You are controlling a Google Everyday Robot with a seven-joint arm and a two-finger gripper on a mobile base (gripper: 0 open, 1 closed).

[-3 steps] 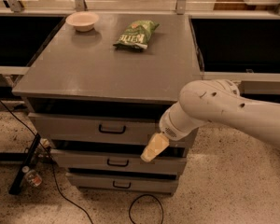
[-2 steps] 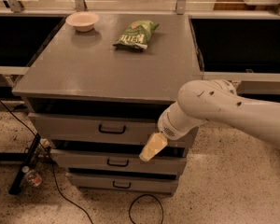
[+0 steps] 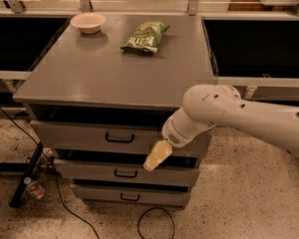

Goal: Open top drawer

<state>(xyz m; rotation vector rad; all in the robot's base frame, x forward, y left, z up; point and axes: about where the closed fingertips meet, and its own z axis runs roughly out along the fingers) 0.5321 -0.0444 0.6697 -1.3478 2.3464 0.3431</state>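
Observation:
The top drawer (image 3: 79,133) is the widest grey front under the cabinet top, with a black loop handle (image 3: 119,138) at its centre. Its front stands a little out from the cabinet, with a dark gap above it. My gripper (image 3: 157,156), with yellowish fingers, hangs from the white arm (image 3: 224,113) in front of the drawer's right part, to the right of and slightly below the handle, apart from it. Two narrower grey drawers (image 3: 124,173) sit below.
On the grey cabinet top (image 3: 99,68) lie a green chip bag (image 3: 145,36) and a pale bowl (image 3: 87,22) at the back. Black cables (image 3: 55,193) and a small bottle (image 3: 34,188) lie on the speckled floor at the left. Dark bays flank the cabinet.
The gripper has shifted slightly to the left along the drawer front. The drawers and objects on top have not moved.

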